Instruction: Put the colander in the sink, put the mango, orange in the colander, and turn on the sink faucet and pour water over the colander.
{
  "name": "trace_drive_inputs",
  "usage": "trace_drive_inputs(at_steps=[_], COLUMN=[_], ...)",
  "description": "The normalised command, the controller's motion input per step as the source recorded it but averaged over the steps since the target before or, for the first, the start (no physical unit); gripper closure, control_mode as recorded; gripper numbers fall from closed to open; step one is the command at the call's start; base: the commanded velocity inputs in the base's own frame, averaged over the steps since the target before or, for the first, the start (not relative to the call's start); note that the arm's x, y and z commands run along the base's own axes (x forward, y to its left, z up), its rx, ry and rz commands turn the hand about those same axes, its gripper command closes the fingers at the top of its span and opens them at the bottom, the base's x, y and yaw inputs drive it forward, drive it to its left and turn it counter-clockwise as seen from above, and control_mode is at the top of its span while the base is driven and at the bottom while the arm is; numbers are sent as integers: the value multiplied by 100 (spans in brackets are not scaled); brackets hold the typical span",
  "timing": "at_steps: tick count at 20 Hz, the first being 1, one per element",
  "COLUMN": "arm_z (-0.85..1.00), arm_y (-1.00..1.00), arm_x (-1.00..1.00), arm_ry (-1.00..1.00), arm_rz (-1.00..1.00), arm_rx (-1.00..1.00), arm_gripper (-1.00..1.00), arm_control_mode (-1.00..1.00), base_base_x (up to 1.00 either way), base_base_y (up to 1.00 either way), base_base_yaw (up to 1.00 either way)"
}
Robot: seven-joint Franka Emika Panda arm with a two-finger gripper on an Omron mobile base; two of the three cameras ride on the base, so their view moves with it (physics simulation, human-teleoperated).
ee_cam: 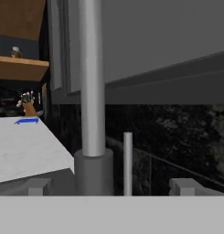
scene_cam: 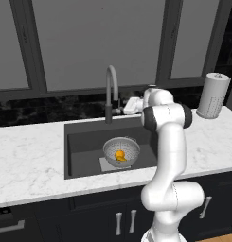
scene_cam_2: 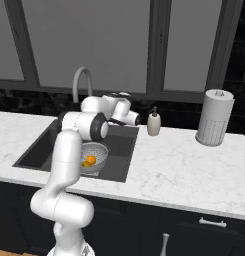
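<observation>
the end effector [ee_cam: 111,186] sits at the foot of the faucet [scene_cam: 111,92], fingers [ee_cam: 39,186] spread wide with nothing between them but the stem and the thin lever [ee_cam: 127,162] just beside it. in the hand view the stem stands left of centre and the lever almost dead centre, so my worry is that a push meant for the lever lands on the stem instead, or glances off the slim rod and leaves the water off. a swing that runs too far right could knock the soap dispenser [scene_cam_2: 154,122], which stands just beside the sink's back corner. whether the spout hangs over the colander [scene_cam: 121,151] is hard to judge; if it is off to one side, water would hit the basin floor and miss the fruit.

count, left to right: one sink [scene_cam: 82,142] set in the tabletop [scene_cam: 27,156], one faucet, one colander resting on the sink bottom, one orange [scene_cam: 120,155] inside it with a second yellowish fruit touching it, probably the mango, one soap dispenser, one paper towel roll [scene_cam: 213,95].
</observation>
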Motion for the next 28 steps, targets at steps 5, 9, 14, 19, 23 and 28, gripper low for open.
trace_drive_inputs(at_steps=[5,9,14,19,23,28], arm_z=[0,-4,0,-7,-3,0], arm_y=[6,20,23,2,-2,-3], arm_x=[23,4,0,13,24,24], arm_ry=[0,0,0,0,0,0], arm_rz=[0,0,0,-4,-13,-13], arm_rx=[0,0,0,0,0,0], arm_gripper=[-100,-100,-100,-100,-100,-100], arm_control_mode=[-100,-100,-100,-100,-100,-100], base_base_x=[0,0,0,0,0,0], base_base_y=[0,0,0,0,0,0], base_base_yaw=[0,0,0,0,0,0])
